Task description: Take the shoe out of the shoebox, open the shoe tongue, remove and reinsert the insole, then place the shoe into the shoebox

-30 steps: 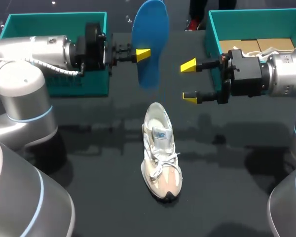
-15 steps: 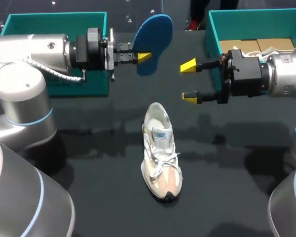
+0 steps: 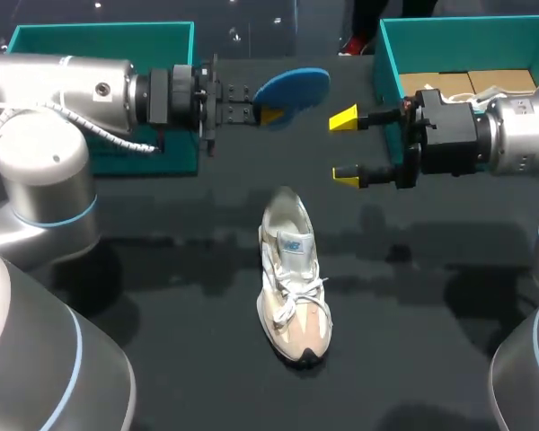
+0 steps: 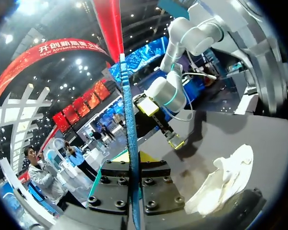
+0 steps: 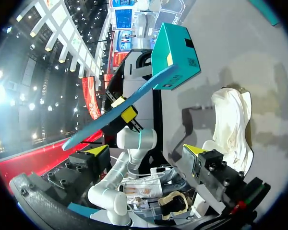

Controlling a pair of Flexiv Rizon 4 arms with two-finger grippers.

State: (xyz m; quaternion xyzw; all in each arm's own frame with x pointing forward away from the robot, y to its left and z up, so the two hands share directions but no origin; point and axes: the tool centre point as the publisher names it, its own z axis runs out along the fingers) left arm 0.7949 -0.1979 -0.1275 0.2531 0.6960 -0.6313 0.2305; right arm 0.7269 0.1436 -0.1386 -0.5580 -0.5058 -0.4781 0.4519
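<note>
My left gripper (image 3: 269, 113) is shut on the edge of a blue insole (image 3: 293, 86), held in the air behind the shoe and tilted up steeply. In the left wrist view the insole (image 4: 128, 129) shows edge-on between the closed fingers of that gripper (image 4: 133, 160). A white and beige sneaker (image 3: 293, 278) (image 4: 224, 178) lies on the dark table, toe toward me, and also shows beside the left gripper. My right gripper (image 3: 346, 148) stands open just right of the insole, nothing between its fingers. In the right wrist view the insole (image 5: 119, 109) hangs ahead of the right gripper (image 5: 146, 152).
A teal shoebox part (image 3: 175, 36) stands at the back left behind my left arm. Another teal box (image 3: 388, 54) at the back right holds brown packing, under my right arm. The sneaker (image 5: 233, 123) has bare dark table around it.
My left wrist has turned, swinging the insole to a steeper tilt, and the gripper has shifted a little to the right. The right arm and the shoe have not moved.
</note>
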